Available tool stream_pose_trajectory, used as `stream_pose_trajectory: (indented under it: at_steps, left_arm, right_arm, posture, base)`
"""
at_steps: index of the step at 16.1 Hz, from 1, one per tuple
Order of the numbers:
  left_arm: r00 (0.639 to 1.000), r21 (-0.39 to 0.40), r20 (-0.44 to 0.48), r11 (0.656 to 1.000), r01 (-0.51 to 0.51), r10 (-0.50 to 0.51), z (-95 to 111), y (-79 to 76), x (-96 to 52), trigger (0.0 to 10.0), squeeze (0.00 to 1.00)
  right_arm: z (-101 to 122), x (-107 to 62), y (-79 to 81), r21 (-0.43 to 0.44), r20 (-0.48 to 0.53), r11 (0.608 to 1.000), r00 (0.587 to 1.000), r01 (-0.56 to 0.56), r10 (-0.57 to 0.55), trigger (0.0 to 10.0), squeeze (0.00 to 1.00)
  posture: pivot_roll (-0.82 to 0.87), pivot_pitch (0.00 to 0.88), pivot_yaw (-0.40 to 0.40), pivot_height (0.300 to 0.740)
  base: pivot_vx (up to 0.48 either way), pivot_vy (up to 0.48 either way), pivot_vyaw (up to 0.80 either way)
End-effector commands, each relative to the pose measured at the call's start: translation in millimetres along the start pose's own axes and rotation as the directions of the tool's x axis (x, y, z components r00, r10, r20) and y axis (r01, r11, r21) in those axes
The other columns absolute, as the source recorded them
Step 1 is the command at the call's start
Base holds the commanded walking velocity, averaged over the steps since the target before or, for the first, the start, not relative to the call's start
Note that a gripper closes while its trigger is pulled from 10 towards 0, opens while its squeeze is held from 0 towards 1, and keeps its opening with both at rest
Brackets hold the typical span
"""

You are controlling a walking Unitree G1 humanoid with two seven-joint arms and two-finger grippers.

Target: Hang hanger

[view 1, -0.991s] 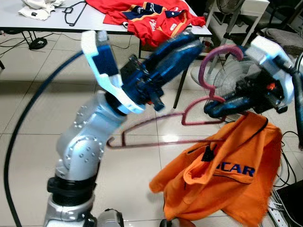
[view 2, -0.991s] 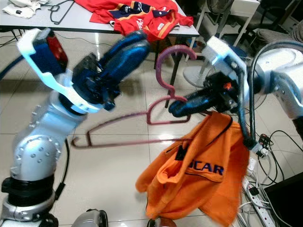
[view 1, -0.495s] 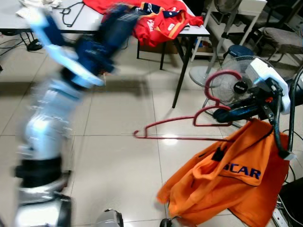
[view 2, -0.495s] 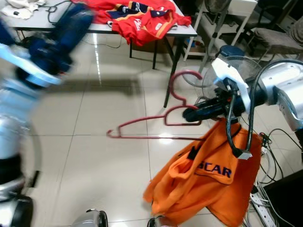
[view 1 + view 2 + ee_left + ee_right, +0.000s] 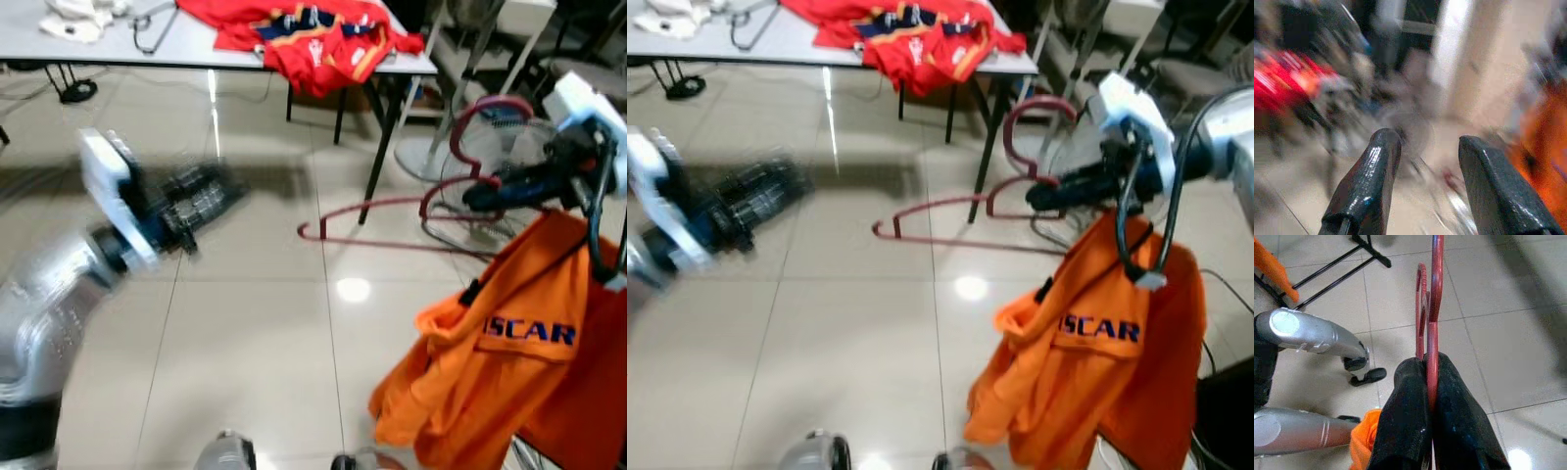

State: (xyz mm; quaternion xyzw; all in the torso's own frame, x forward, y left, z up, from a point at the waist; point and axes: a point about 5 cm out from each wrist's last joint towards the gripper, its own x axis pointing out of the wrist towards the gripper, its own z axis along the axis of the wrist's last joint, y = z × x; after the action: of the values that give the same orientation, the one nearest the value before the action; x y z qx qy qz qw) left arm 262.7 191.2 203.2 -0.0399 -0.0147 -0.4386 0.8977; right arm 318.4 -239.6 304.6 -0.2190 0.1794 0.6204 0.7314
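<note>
I see an orange shirt [image 5: 529, 362] draped just under my right gripper [image 5: 480, 199], which is clamped tight on the dark red hanger [image 5: 392, 220]; the hanger juts out from its fingertips. My left gripper [image 5: 1427, 161], well apart, is blurred, fingers spread, holding nothing.

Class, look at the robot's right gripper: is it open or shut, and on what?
Shut. The right gripper has both black fingers pressed against the red hanger, clamping it.
</note>
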Motion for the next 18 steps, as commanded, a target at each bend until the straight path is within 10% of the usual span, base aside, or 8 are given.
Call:
stream_pose_trajectory:
  at_steps: [1, 3, 5, 14, 17, 18]
  left_arm:
    - [0.990, -0.017, -0.084, 0.993, 0.113, -0.114, -9, -17.8, 6.6, 10.0, 0.00]
    - [0.973, -0.079, -0.162, 0.985, 0.153, -0.164, -26, -28.2, 9.3, 10.0, 0.00]
    - [0.976, -0.216, -0.201, 0.975, 0.045, -0.089, -51, -36.8, 34.2, 10.0, 1.00]
    - [0.944, -0.564, -0.305, 0.823, -0.071, -0.127, -82, -69.9, 101.9, 10.0, 1.00]
    - [0.899, -0.504, -0.421, 0.855, -0.121, -0.121, -102, -71.5, 112.4, 10.0, 0.00]
    - [0.899, -0.501, -0.429, 0.852, -0.153, -0.091, -105, -67.4, 114.8, 10.0, 0.00]
  right_arm:
    - [11, -8.3, -1.8, -0.043, 0.021, 0.999, 1.000, 0.018, -0.017, 0.0, 0.00]
    - [16, -7.8, -3.8, -0.049, 0.043, 0.999, 0.999, 0.019, -0.017, 0.0, 0.00]
    - [20, -3.1, -6.3, -0.059, 0.065, 0.998, 0.998, 0.008, -0.004, 0.0, 0.00]
    - [21, 35.1, -2.3, -0.087, 0.090, 0.988, 0.986, -0.131, 0.139, 0.0, 0.00]
    - [29, 35.2, -1.1, -0.103, 0.098, 0.984, 0.983, -0.145, 0.155, 0.0, 0.00]
    - [30, 35.1, -0.5, -0.105, 0.099, 0.983, 0.982, -0.148, 0.158, 0.0, 0.00]
  posture:
    - [-0.12, 0.083, -0.088, 0.740]
    - [-0.12, 0.082, -0.088, 0.740]
    - [-0.11, 0.081, -0.090, 0.740]
    - [-0.12, 0.149, -0.091, 0.740]
    - [-0.13, 0.164, -0.097, 0.740]
    - [-0.13, 0.163, -0.093, 0.740]
  base:
    - [0.000, 0.000, 0.00]
    - [0.000, 0.000, 0.00]
    - [0.000, 0.000, 0.00]
    - [0.000, 0.000, 0.00]
    - [0.000, 0.000, 0.00]
    - [0.000, 0.000, 0.00]
